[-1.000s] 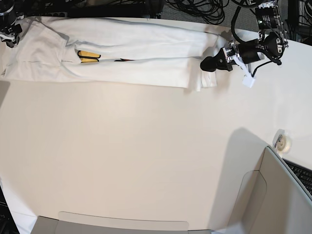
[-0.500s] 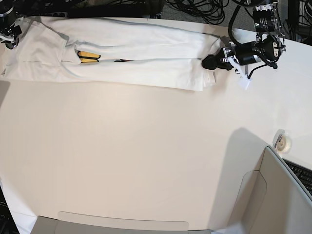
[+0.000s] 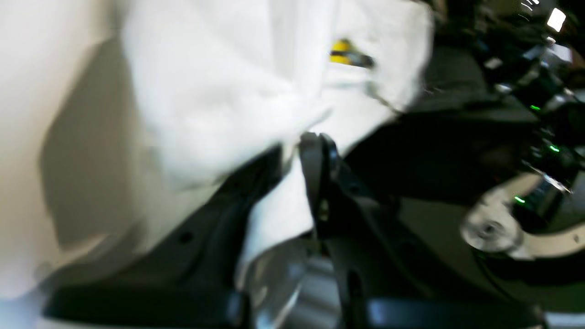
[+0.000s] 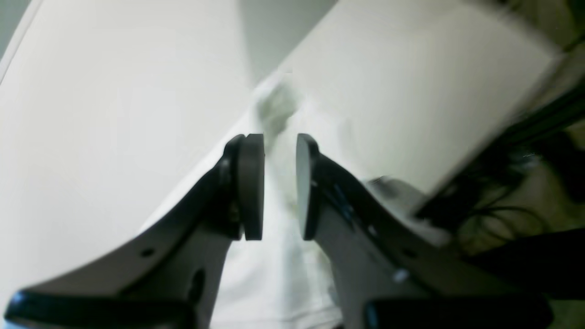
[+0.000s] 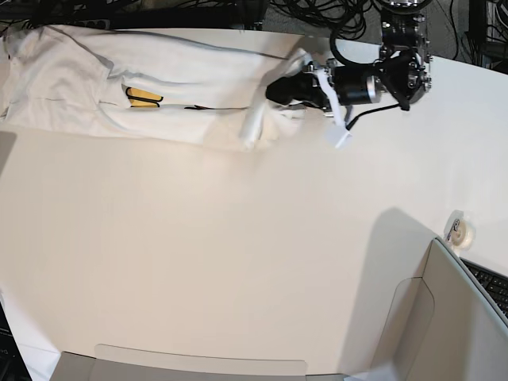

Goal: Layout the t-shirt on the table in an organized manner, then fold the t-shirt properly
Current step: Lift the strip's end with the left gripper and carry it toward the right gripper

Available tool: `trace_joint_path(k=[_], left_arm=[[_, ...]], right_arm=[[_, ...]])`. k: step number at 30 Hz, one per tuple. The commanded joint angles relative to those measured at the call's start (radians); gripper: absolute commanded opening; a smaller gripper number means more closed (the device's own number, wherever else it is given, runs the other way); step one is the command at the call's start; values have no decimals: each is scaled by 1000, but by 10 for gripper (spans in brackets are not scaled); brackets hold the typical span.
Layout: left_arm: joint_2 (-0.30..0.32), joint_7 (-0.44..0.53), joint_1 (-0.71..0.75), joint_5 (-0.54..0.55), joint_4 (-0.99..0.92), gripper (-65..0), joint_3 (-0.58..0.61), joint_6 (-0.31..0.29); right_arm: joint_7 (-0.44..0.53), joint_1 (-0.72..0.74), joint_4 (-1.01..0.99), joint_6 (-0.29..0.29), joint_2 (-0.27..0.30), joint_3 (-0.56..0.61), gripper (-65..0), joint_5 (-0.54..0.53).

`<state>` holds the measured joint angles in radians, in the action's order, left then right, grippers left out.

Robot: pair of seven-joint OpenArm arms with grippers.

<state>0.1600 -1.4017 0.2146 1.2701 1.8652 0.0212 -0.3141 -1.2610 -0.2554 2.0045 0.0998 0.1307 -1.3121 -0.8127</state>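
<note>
The white t-shirt (image 5: pixel 182 75) lies as a long band along the far edge of the table (image 5: pixel 238 238), plain side mostly up, with a bit of yellow print (image 5: pixel 144 97) showing. My left gripper (image 5: pixel 275 90) is shut on the shirt's right end and holds it over the band, bunching the cloth. In the left wrist view the gripper (image 3: pixel 295 146) pinches white cloth (image 3: pixel 219 91). My right gripper (image 4: pixel 279 146) is out of the base view. Its jaws stand nearly closed with white cloth (image 4: pixel 279 256) running between them.
A grey-beige panel (image 5: pixel 444 317) stands at the front right and another (image 5: pixel 198 369) along the front edge. A tape roll (image 5: pixel 463 230) and a keyboard (image 5: pixel 488 282) sit at the right. Cables (image 5: pixel 317 12) lie behind the table. A white tag (image 5: pixel 343 139) hangs from the left arm.
My left gripper has moved left along the far edge, dragging the shirt's right end with it, so the band is shorter. The right gripper has left the base view at the top left.
</note>
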Motion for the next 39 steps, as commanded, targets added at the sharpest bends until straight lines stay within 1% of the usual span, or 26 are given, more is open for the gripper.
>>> trace_joint_path(k=[1,3,6,9,12,17,19,24,26,30,34,36,39], left_arm=[[-21,15,-8,1,17,-650,33,0],[-63,28,-48,-48,15,-650,105,0],[-79,32,-123,-94,-6,-650,176,0],[-83,35,-189,-94,-60,-650,220,0],[-86,35,-249,-94,-100,-650,263,0],[-86,37,-298,-94,-123,-650,326,0],[-87,37,-318,-94,-124,-650,359,0],[-129,68,-370,-96,-126,-650,458,0],[-130,72,-396,-96,-137,-650,507,0],[-152,115,-435,-96,-160,-650,584,2],[-182,163,-476,-96,-213,-650,665,2],[-184,203,-492,-96,-220,-650,698,2],[-184,235,-511,-96,-246,-650,731,2]], right_arm=[[19,-5,14,1,33,-24,-524,-12],[17,-8,14,1,50,-63,-524,-12],[16,-17,12,1,60,-122,-524,0],[22,-31,9,1,68,-139,-524,48],[22,-32,-1,2,68,-139,-524,120],[22,-37,-1,4,68,-136,-524,204],[24,-37,-1,4,85,-137,-524,230],[24,-37,-26,4,126,-139,-524,249],[24,-37,-31,4,139,-139,-524,249],[24,-37,-32,4,143,-139,-524,250],[24,-41,-32,4,143,-139,-524,283],[24,-43,-31,4,143,-139,-524,283],[24,-43,-31,4,140,-139,-524,283]])
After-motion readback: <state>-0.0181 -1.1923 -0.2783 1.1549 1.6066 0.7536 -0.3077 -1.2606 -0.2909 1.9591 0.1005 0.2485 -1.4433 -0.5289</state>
